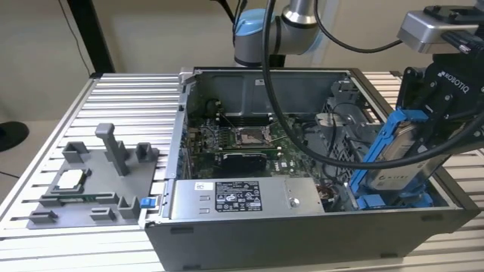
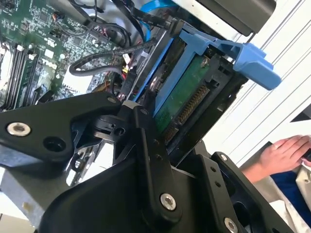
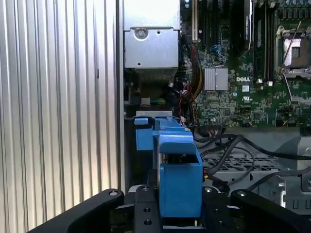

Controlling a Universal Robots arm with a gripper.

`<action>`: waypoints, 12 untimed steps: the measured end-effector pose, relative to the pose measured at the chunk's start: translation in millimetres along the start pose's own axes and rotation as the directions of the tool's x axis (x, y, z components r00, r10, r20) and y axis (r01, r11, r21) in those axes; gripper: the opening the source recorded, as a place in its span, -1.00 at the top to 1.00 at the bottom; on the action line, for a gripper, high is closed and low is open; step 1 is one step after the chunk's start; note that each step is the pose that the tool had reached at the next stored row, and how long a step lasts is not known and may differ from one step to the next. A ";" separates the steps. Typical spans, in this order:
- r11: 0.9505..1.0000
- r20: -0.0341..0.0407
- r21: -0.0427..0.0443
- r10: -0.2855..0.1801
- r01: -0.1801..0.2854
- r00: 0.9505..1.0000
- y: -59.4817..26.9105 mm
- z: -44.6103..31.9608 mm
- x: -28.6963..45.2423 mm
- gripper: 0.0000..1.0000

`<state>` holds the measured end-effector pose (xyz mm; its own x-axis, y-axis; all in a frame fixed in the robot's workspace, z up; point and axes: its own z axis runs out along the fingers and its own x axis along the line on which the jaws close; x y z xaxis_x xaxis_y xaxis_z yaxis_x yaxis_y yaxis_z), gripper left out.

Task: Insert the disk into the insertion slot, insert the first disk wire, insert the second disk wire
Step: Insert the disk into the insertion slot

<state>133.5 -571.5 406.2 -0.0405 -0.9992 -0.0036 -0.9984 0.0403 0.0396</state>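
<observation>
Blue-framed silver-grey disk (image 1: pixel 398 173), white label showing, steeply tilted, gripped firmly by the hand (image 1: pixel 423 139).

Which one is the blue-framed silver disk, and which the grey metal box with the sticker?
Blue-framed silver disk (image 1: pixel 397 177): exterior view, lower face.
Grey metal box with sticker (image 1: pixel 276 195): exterior view, bare metal beside sticker.

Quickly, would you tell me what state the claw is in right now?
Claw: closed on the disk, held tilted over the open computer case.
</observation>
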 end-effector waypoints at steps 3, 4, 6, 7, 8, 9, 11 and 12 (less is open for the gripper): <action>1.000 0.000 0.000 0.005 -0.005 1.000 -0.3 5.3 -0.6 1.00; 1.000 0.000 0.000 0.006 -0.006 1.000 -0.3 7.0 -0.7 1.00; 1.000 0.001 0.000 0.008 -0.008 1.000 -0.5 10.6 -0.8 1.00; 1.000 0.001 0.000 0.008 -0.008 1.000 -0.5 12.5 -0.8 1.00; 1.000 0.001 0.000 0.009 -0.009 1.000 -0.6 14.4 -0.8 1.00; 1.000 0.001 0.000 0.009 -0.009 1.000 -0.7 16.0 -0.8 1.00; 1.000 0.000 0.000 0.010 -0.010 1.000 -0.7 17.0 -0.9 1.00; 1.000 0.000 0.000 0.010 -0.010 1.000 -0.7 17.0 -0.9 1.00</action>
<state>133.6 -570.6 389.2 -0.0510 -0.9987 -0.0036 -0.9979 0.0508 0.0397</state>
